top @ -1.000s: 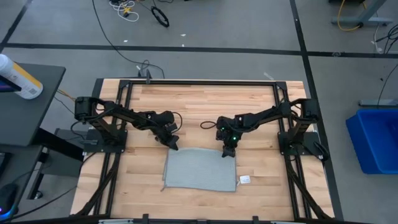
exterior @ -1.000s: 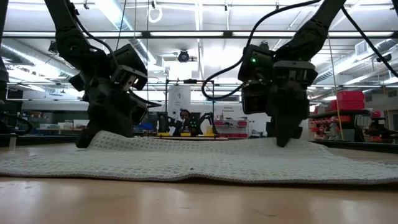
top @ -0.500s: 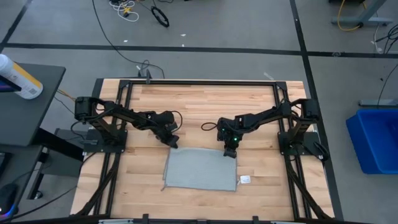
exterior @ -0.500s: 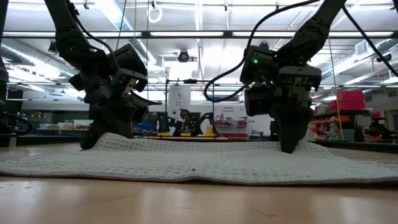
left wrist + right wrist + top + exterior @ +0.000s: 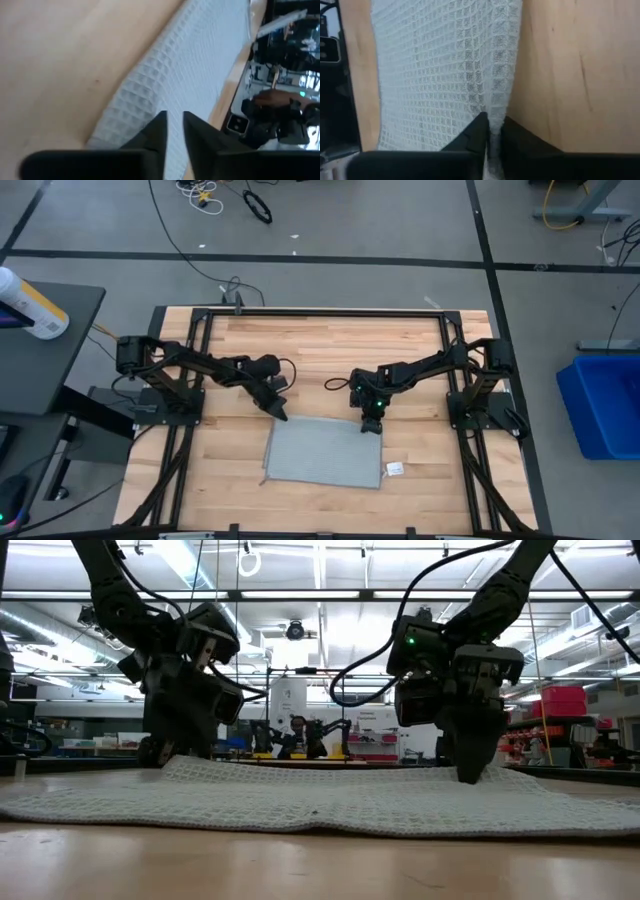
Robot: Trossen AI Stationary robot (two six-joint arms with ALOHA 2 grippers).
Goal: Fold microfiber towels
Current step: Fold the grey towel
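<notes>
- Two dark arms reach in over a wooden bench (image 5: 330, 350), one from each side, both claws down at the far edge of one microfiber towel (image 5: 322, 452).
- Off the bench on the left: a dark side table (image 5: 45, 350) with a white bottle (image 5: 30, 305) lying on it.
- Left claw (image 5: 281, 414): at the towel's far left corner. In the left wrist view the two fingers (image 5: 155, 132) stand close together, a thin gap between them, lying over the weave at the corner. Cannot tell whether cloth is pinched between them.
- Towel: light grey-blue, waffle-textured, spread flat in the near middle of the bench. In the low view its far edge (image 5: 320, 772) is humped up slightly between the two claws.
- Right claw (image 5: 370, 425): at the towel's far right corner. In the right wrist view the fingers (image 5: 479, 131) are drawn in narrow with a fold of the towel's edge caught between them.
- Small white tag (image 5: 394, 469): lies on the wood just beside the towel's near right corner.
- Far right, on the floor: a blue bin (image 5: 606, 402).
</notes>
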